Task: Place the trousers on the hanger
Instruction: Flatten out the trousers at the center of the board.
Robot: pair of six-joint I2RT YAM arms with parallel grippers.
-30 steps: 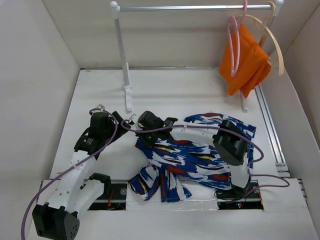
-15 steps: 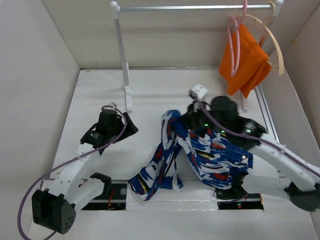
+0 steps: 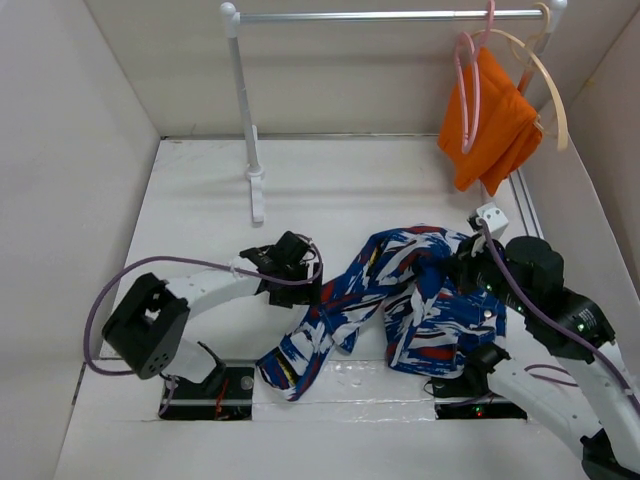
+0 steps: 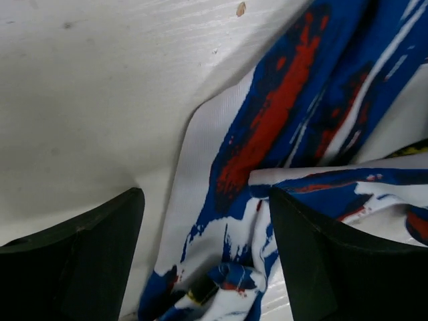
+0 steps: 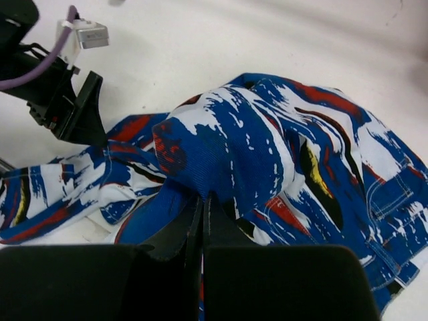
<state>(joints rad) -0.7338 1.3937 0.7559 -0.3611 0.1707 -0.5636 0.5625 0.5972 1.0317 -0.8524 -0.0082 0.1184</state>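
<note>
The trousers (image 3: pixel 400 290), blue with white, red, black and yellow strokes, lie bunched on the table's near middle, with one leg trailing to the front edge. My right gripper (image 3: pixel 450 268) is shut on a raised fold of them (image 5: pixel 221 147) and holds it well above the table. My left gripper (image 3: pixel 306 284) is open and low over the trousers' left leg (image 4: pixel 267 140), with cloth between its fingers (image 4: pixel 87 261). The pink hanger (image 3: pixel 468 80) hangs on the rail at the back right, far from both grippers.
A plain orange cloth (image 3: pixel 490 120) and a cream hanger (image 3: pixel 552 95) hang beside the pink hanger on the white rail (image 3: pixel 380 15). The rail's left post (image 3: pixel 250 130) stands at the back centre-left. White walls close in both sides.
My right gripper has drawn back to the right with the trousers' fold in it. My left gripper has moved right onto the trousers' left leg. The cloth has bunched up more.
</note>
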